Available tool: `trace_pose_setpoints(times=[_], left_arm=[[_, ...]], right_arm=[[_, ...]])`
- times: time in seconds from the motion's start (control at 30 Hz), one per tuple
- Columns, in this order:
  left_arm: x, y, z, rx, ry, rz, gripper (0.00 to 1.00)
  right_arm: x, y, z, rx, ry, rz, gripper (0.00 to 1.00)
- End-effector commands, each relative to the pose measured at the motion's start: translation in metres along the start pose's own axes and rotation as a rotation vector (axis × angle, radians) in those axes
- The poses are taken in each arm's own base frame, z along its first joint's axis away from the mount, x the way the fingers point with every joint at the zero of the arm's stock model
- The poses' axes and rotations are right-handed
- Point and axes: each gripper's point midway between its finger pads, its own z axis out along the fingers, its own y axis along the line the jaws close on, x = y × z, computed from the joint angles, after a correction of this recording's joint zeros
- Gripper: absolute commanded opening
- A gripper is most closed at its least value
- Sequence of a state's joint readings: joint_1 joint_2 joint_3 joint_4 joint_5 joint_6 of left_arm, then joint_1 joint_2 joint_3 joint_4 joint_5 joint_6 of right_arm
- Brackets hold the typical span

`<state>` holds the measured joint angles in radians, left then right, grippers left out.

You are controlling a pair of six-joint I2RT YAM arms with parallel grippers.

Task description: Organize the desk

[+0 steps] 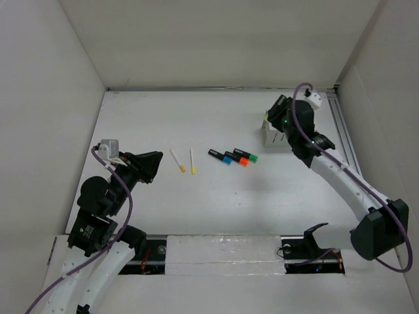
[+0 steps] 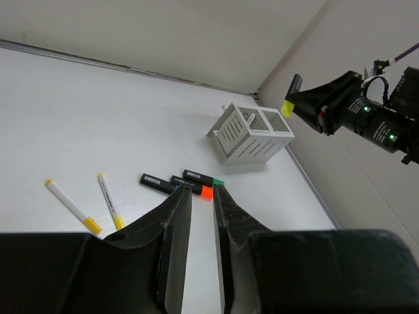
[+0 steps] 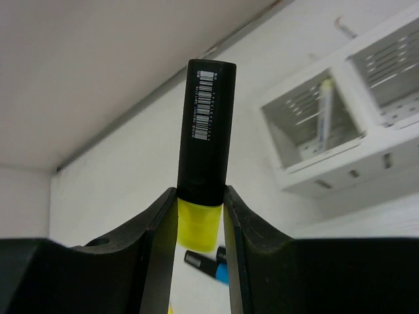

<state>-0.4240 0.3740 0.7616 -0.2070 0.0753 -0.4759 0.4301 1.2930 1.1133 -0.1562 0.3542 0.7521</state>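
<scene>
the large white desk [image 1: 150,209] has a matt, smooth top, and its edge rail [image 1: 346,137] looks like dull grey metal. the small white slotted box [image 2: 252,137] is smooth plastic. the black highlighter with a yellow end [image 3: 204,157] is faintly shiny plastic and carries a white paper barcode label [image 3: 205,104].

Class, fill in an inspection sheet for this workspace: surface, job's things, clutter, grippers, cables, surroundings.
Surface: white desk, no spills seen.
Job's things: slotted box far right, one pen inside; three black highlighters and two white pens loose mid-desk.
Clutter: nothing seen.
Grippers: right gripper shut on a yellow highlighter, raised near the box; left gripper narrowly open, empty.
Cables: purple cable along each arm.
Surroundings: white walls on three sides; metal rail along the right edge.
</scene>
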Motion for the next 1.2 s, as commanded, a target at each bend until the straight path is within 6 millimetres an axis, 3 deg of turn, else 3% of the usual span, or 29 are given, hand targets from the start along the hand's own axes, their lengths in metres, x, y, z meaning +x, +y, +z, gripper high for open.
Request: trace_pose_setpoints(times=[0.0, 0.23, 0.33, 0.4, 0.63, 1.17], left_arm=[[-0.016, -0.012, -0.004, 0.048, -0.052, 0.015, 0.17], [-0.015, -0.012, -0.003, 0.048, -0.049, 0.015, 0.17], [-0.015, -0.012, -0.003, 0.047, -0.048, 0.014, 0.17], [-0.014, -0.012, -0.002, 0.045, -0.047, 0.014, 0.17], [-0.015, -0.011, -0.002, 0.043, -0.048, 0.014, 0.17], [-0.016, -0.012, -0.003, 0.045, -0.050, 0.014, 0.17]], right_arm=[[-0.032, -0.038, 0.010, 0.077, -0.079, 0.099, 0.14], [-0.091, -0.097, 0.032, 0.238, -0.212, 0.149, 0.14], [-0.103, -0.126, 0.045, 0.356, -0.258, 0.138, 0.12], [-0.104, -0.142, 0.052, 0.419, -0.271, 0.121, 0.11], [-0.099, -0.165, 0.059, 0.521, -0.297, 0.088, 0.12], [-0.071, -0.167, 0.083, 0.589, -0.252, 0.027, 0.19]])
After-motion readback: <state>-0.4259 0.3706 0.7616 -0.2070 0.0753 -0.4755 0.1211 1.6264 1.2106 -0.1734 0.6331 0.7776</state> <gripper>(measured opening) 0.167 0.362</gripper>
